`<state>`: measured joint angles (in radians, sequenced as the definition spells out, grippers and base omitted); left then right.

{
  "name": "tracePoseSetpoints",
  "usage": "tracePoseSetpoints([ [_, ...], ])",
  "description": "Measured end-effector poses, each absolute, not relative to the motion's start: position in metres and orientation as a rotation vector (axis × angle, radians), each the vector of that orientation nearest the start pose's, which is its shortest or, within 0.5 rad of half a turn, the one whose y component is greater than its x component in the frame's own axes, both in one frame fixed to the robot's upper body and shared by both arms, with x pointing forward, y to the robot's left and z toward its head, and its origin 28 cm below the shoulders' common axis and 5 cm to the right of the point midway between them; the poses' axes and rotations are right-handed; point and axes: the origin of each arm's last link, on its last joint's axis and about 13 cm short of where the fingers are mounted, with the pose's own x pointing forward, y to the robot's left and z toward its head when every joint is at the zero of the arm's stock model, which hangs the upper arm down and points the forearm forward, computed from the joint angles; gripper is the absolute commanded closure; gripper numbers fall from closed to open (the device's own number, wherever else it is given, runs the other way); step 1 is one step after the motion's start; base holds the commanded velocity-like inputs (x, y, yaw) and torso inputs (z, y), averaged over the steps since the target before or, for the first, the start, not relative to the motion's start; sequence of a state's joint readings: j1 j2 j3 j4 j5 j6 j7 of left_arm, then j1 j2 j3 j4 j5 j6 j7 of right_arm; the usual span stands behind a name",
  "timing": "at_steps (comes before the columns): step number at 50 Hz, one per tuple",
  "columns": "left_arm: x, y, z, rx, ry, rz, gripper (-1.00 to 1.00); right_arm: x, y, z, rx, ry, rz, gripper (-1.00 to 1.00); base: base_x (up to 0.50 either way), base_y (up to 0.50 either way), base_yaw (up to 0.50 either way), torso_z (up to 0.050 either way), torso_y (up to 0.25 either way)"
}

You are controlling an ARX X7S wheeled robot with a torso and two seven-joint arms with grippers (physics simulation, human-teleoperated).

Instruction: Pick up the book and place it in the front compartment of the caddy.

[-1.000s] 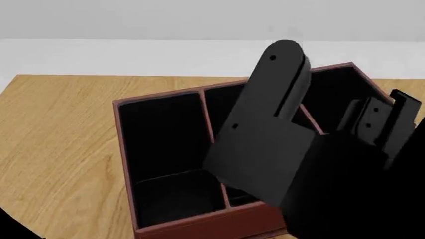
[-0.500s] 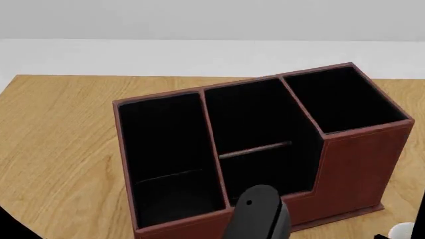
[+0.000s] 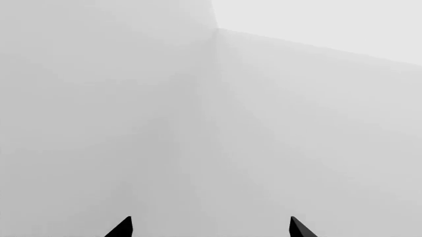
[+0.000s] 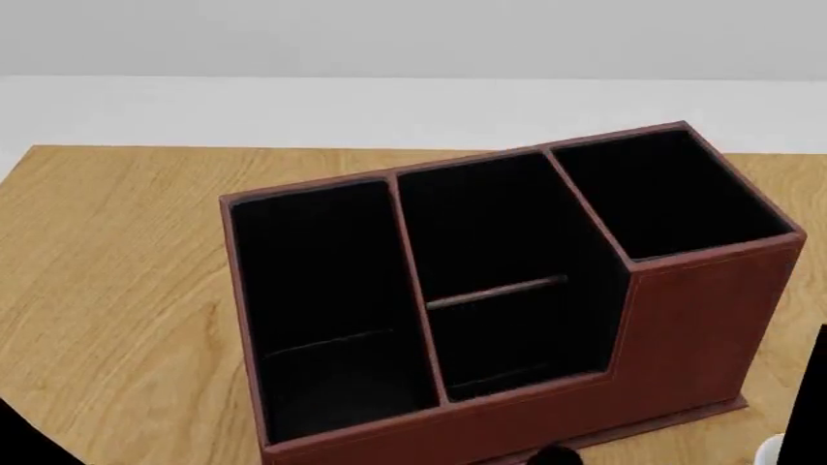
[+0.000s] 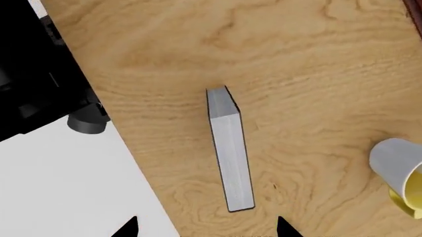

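Right hand point(image 5: 205, 228), fingers spread and empty, hovers directly above the book point(image 5: 231, 153) on the table point(image 5: 316, 74).

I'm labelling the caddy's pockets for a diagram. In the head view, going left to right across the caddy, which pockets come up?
Tall wide pocket → front compartment with its thin brown divider bar → tall square pocket. All lie within the caddy.

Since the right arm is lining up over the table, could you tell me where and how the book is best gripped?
Grip the book across its narrow width near mid-length, coming straight down from above. It stands on edge on the table, a long thin slab with bare wood along both long sides, so the right gripper, already open above it, can straddle it.
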<state>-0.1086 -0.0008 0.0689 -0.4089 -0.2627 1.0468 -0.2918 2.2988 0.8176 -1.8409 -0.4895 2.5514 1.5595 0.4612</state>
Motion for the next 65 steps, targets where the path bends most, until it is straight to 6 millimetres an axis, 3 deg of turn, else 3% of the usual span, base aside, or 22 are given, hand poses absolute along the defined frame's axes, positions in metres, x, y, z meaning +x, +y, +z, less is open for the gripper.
tracePoseSetpoints([
  [30, 0.222, 0.204, 0.020, -0.327, -0.688, 0.379, -1.00, 0.184, -0.155, 0.279, -0.964, 1.415, 0.893, -1.00, 0.00, 0.00, 0.00, 0.000, 0.000],
  [65, 0.222, 0.204, 0.018, -0.322, -0.680, 0.376, -1.00, 0.202, -0.153, 0.225, -0.989, 1.494, 0.953, -1.00, 0.00, 0.00, 0.00, 0.000, 0.000],
])
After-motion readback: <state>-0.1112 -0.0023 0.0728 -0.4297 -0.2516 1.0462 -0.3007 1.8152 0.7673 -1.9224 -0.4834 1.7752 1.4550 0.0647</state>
